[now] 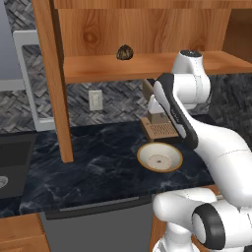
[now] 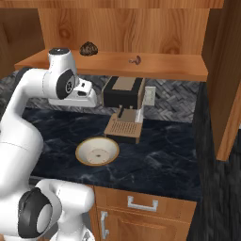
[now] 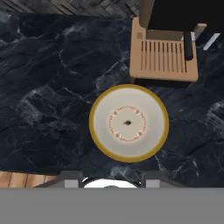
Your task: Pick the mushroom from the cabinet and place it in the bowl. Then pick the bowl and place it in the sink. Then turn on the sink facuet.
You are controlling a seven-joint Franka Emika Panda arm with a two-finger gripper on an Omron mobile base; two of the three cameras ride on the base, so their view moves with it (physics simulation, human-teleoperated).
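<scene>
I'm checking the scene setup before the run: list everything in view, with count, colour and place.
mushroom: one, dark brown, on the cabinet shelf.
small item: one, brownish, on the same shelf, too small to identify.
cabinet: one, orange-brown wood, open, above the counter.
bowl: one, cream inside, tan rim, empty, on the counter.
coffee machine: one, black and tan, behind the bowl.
wall outlet: one, white, on the backsplash.
sink: one, black, left of the counter.
counter: one, dark marble.
gripper: one, above the bowl, holding nothing.

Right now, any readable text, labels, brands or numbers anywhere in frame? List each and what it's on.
None readable.
bowl: a ring of small reddish marks and a dark centre spot, a pattern, not lettering.
coffee machine: no brand or label visible.
wall outlet: plain plate, no markings.
cabinet: wood grain only.
</scene>
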